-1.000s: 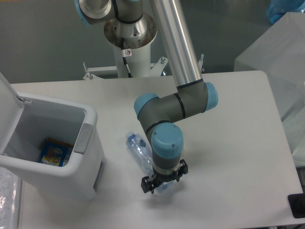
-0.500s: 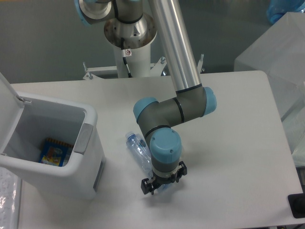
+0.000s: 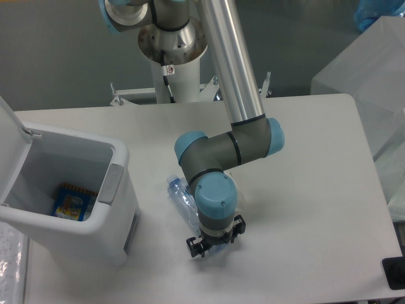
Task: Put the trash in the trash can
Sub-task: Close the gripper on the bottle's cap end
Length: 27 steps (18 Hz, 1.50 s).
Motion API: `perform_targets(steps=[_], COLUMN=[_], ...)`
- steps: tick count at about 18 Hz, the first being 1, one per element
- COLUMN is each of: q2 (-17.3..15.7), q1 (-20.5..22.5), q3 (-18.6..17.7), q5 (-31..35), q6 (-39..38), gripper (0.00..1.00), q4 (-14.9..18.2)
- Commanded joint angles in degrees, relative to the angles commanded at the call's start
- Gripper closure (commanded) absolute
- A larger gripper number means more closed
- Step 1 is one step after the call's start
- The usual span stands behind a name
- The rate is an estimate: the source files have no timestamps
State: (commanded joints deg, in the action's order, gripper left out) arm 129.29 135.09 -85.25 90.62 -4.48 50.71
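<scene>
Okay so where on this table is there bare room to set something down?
The right half of the table is bare, from the arm to the right edge, and so is the back strip by the base. It is crowded front left, where the trash can, the bottle and the pincer sit.

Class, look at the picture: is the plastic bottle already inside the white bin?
No, the bottle lies on the table beside the bin, under the arm.

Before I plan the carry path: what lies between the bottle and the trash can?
Only bare table separates the bottle from the trash can in the fixed camera view.
</scene>
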Motion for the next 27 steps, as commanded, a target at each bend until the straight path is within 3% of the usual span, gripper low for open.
perform_targets(steps=[13, 27], q2=[-0.09, -1.76], q1=[0.00, 0.09], q3=[0.26, 0.62], q5=[0.09, 0.00], q6=[0.00, 0.44], gripper=[0.32, 0.35], q4=[0.09, 0.62])
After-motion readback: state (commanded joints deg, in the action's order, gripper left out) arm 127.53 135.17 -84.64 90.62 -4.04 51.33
